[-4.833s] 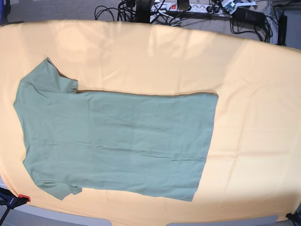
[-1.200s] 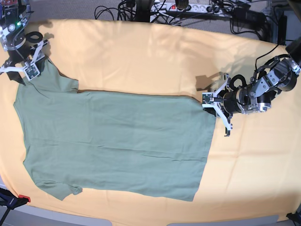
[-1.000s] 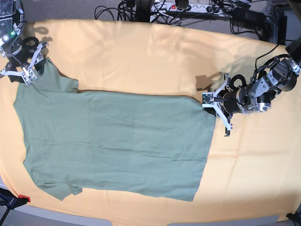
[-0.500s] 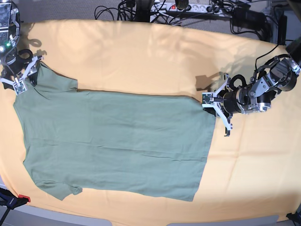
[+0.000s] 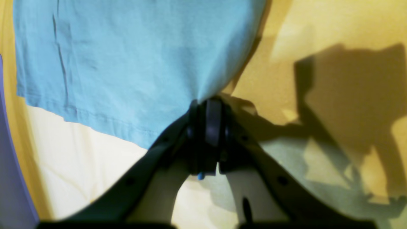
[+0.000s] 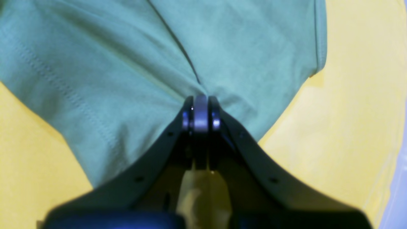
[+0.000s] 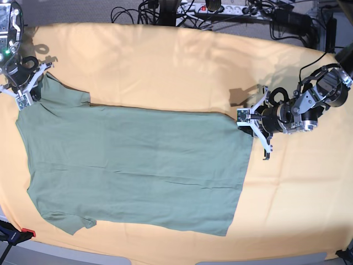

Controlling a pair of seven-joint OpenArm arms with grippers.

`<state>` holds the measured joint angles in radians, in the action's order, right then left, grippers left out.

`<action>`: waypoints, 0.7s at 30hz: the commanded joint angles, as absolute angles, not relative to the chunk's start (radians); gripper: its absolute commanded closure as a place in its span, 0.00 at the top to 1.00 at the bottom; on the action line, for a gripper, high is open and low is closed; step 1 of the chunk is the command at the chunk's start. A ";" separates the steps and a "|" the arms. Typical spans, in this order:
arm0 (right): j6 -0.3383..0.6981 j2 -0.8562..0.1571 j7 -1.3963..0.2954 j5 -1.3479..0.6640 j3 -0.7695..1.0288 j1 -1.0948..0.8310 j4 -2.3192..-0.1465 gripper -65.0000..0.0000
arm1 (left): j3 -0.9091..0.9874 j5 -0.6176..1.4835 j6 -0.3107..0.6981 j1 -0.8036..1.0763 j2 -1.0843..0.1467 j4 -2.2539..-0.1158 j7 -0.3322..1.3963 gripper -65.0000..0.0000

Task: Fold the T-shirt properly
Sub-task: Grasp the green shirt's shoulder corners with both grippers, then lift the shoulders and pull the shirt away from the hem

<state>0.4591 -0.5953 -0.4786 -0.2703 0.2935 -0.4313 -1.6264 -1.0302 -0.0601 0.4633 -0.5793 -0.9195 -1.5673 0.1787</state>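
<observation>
Base | one T-shirt (image 7: 138, 165) flat | left tool (image 7: 252, 126) — right tool (image 7: 26, 88) — both pinching it

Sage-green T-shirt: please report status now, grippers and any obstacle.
Left gripper shut on sage-green knit T-shirt, hem corner. Right gripper shut on shoulder. Shirt flat on orange-yellow cloth. Nothing in the way.

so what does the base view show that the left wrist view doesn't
Only the base view shows the whole T-shirt spread flat, both sleeves, the right gripper at the far shoulder, and the cables beyond the table. Only the left wrist view shows the left gripper close up, shut on the shirt's hem corner, with the fabric bunching into it. Both show the shirt's hem end, the left gripper and the orange-yellow cloth underneath.
</observation>
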 commanded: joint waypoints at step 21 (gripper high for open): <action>0.404 -0.746 -0.500 -0.285 0.323 -0.572 -1.860 0.00 | -1.023 0.107 0.514 -0.659 -1.063 -1.744 0.183 0.00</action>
